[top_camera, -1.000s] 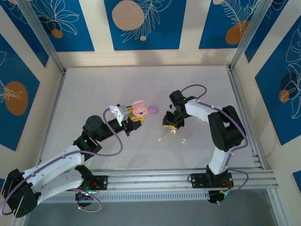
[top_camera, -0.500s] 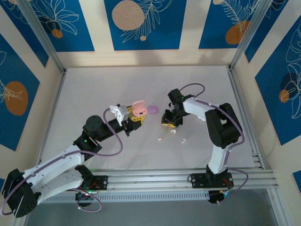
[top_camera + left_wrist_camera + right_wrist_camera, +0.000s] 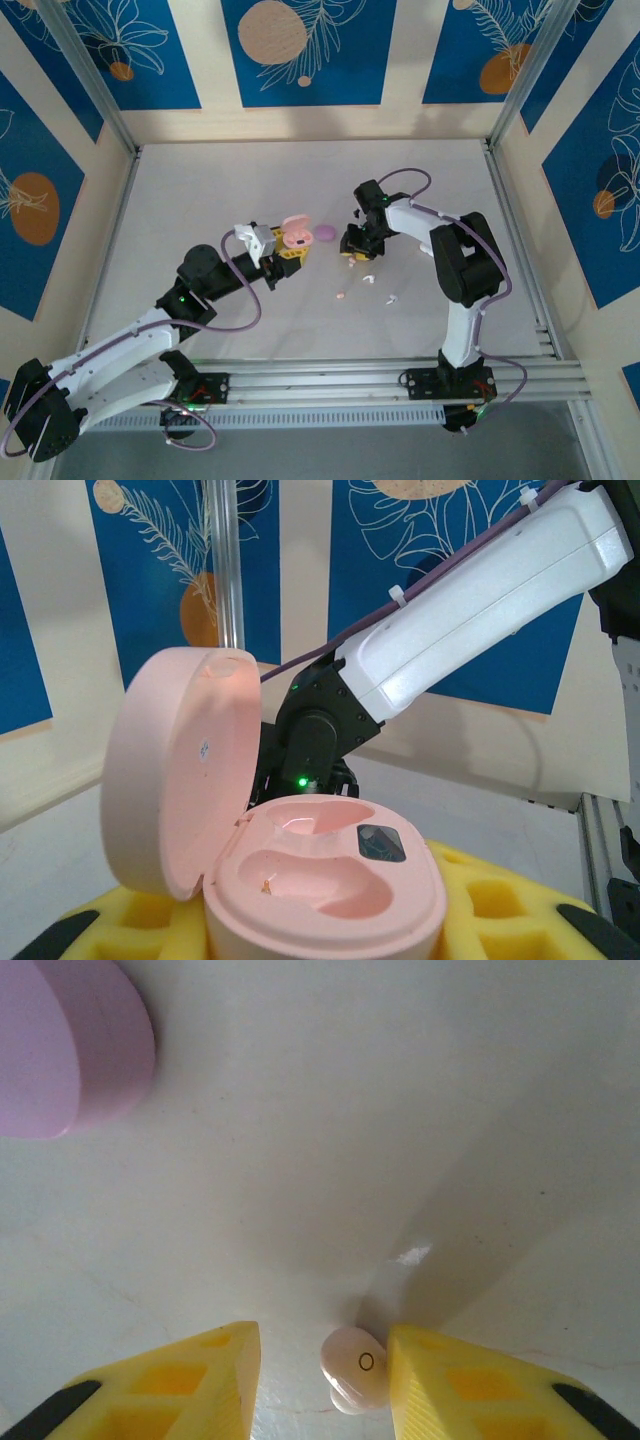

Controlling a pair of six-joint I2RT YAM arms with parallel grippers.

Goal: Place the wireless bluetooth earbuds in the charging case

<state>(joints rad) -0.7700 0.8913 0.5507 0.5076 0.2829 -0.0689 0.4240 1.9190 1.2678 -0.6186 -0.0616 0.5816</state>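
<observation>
My left gripper [image 3: 289, 246] [image 3: 320, 935] is shut on the base of a pink charging case [image 3: 294, 234] [image 3: 325, 880], held above the table. The case's lid stands open and both wells are empty. My right gripper [image 3: 355, 254] [image 3: 322, 1372] is down at the table, open, with its yellow fingers on either side of a pale pink earbud [image 3: 355, 1365]. The earbud touches the right finger; a gap separates it from the left one. More earbuds lie loose nearer the arms: a pink one [image 3: 341, 296] and two white ones [image 3: 366, 279] [image 3: 391, 298].
A shut purple case [image 3: 325, 232] [image 3: 70, 1050] lies on the white table [image 3: 200, 200] between the two grippers, just left of my right gripper. Metal frame posts [image 3: 118, 120] and walls bound the table on three sides.
My right gripper has shifted slightly away from the arm bases. The left arm and the pink case have stayed still.
</observation>
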